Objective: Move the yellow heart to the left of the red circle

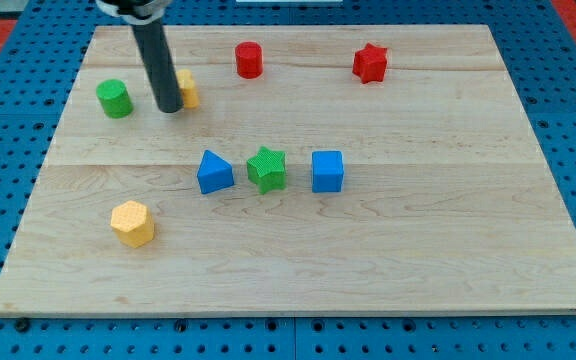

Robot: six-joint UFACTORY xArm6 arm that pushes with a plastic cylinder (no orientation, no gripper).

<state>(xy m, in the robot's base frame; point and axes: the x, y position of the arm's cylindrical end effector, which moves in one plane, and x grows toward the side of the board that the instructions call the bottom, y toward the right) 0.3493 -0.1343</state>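
Observation:
The yellow heart (187, 89) lies near the view's top, mostly hidden behind my rod, some way left of and slightly below the red circle (249, 59). My tip (169, 107) rests on the board against the heart's left side. The green circle (114, 98) is to the left of my tip.
A red star (370, 62) sits at the top right. A blue triangle (214, 172), a green star (267, 167) and a blue cube (327, 170) form a row in the middle. A yellow hexagon (132, 223) lies at the lower left. The wooden board (418, 250) rests on blue pegboard.

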